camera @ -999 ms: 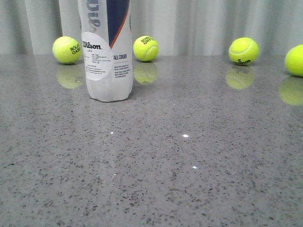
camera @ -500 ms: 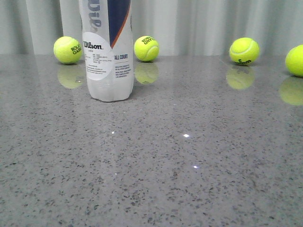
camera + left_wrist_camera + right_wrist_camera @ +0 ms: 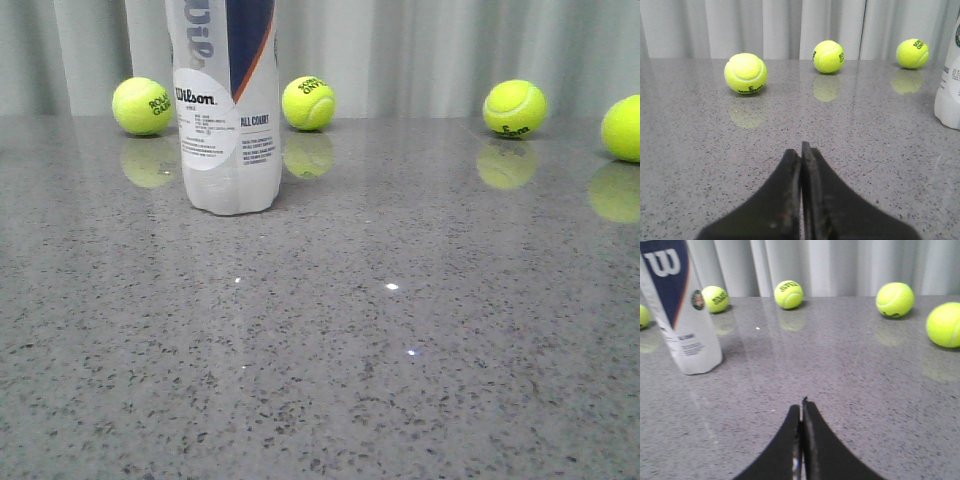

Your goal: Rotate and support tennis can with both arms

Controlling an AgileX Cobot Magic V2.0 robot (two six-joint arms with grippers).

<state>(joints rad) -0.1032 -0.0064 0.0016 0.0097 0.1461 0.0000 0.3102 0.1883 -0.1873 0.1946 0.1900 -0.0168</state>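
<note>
My left gripper [image 3: 801, 150] has its fingers pressed together, holding nothing. My right gripper [image 3: 801, 410] is likewise closed and empty. The tennis can [image 3: 227, 105] stands upright on the grey table [image 3: 400, 330], well apart from both, with tennis balls [image 3: 514, 107] behind it.

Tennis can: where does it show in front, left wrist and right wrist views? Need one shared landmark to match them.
Front view: the tennis can stands upright at upper left, top cropped.
Left wrist view: only a sliver at the right edge.
Right wrist view: at the left, leaning in the picture, "W" label visible.
Shared landmark: the grey pleated curtain behind the table, in all three views.
</note>
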